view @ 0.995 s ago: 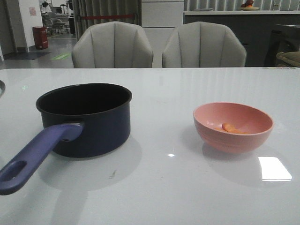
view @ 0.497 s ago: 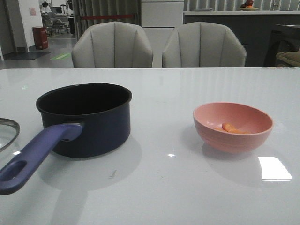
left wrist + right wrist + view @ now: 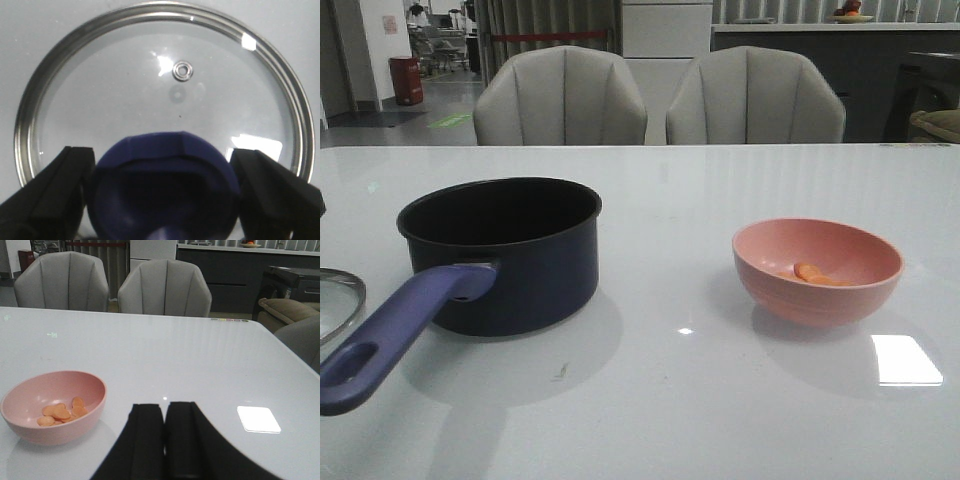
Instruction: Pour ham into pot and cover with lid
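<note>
Left tool (image 3: 162,200) is spread wide – its black fingers (image 3: 47,192) stand either side of the flared blue knob (image 3: 162,187) of the round glass lid with steel rim (image 3: 160,95), not yet pinching it as far as the wrist view shows. The lid lies flat on the white glossy counter (image 3: 720,400). In the front view the lid rim (image 3: 340,300) now shows at the far left edge, lower and nearer than 0.5 s ago, and 1 s ago only a sliver of it was in sight, higher up – so the lid has been slid or set in beside the dark navy saucepan w/ long purple-blue handle (image 3: 505,250).

Right tool (image 3: 165,435) is clenched on nothing, hanging near the pink bowl (image 3: 52,405), which holds the thin orange-pink ham slices (image 3: 60,412). Pot interior looks bare.

Judgement: lid is being staged early; the pour is still undone, so ham must go in first.
</note>
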Controlling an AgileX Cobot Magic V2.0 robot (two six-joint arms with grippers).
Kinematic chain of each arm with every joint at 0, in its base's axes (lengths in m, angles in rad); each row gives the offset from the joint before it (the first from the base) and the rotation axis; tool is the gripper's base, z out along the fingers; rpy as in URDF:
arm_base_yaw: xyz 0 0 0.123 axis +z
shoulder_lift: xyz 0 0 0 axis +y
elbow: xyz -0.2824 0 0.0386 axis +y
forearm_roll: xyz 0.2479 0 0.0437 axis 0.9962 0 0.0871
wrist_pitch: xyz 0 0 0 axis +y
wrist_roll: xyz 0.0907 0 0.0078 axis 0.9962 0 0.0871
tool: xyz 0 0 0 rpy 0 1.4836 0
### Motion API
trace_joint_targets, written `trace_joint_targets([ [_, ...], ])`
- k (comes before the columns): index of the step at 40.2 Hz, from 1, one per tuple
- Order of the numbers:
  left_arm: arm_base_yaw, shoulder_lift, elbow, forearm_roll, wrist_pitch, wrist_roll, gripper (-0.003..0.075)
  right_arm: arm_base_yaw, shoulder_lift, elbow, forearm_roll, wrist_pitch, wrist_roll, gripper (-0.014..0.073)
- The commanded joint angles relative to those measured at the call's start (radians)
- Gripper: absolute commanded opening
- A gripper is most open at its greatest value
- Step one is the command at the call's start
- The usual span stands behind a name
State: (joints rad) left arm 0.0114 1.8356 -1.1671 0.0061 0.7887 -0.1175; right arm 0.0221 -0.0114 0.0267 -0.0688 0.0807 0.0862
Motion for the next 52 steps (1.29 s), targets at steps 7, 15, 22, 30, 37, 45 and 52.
trace_joint_targets([
  [7,-0.007,-0.067,-0.044,-0.006,0.013,0.061,0.0551,-0.006,-0.020,-0.005,-0.016,-0.081,-0.006,0.0145],
  [15,-0.034,-0.208,-0.025,-0.020,-0.023,0.082,0.0551,-0.006,-0.020,-0.005,-0.016,-0.081,-0.006,0.0145],
  [22,-0.061,-0.398,0.093,-0.035,-0.149,0.082,0.0551,-0.006,-0.020,-0.005,-0.016,-0.081,-0.006,0.0145],
  [30,-0.070,-0.605,0.235,-0.064,-0.280,0.082,0.0551,-0.006,-0.020,-0.005,-0.016,-0.081,-0.006,0.0145],
  [37,-0.070,-0.800,0.357,-0.094,-0.391,0.082,0.0551,-0.006,-0.020,-0.005,-0.016,-0.081,-0.006,0.0145],
  [45,-0.070,-1.063,0.520,-0.094,-0.524,0.082,0.0551,-0.006,-0.020,-0.005,-0.016,-0.081,-0.006,0.0145],
  [52,-0.134,-1.280,0.633,-0.083,-0.598,0.082,0.0551,-0.006,-0.020,-0.005,-0.016,-0.081,-0.006,0.0145],
])
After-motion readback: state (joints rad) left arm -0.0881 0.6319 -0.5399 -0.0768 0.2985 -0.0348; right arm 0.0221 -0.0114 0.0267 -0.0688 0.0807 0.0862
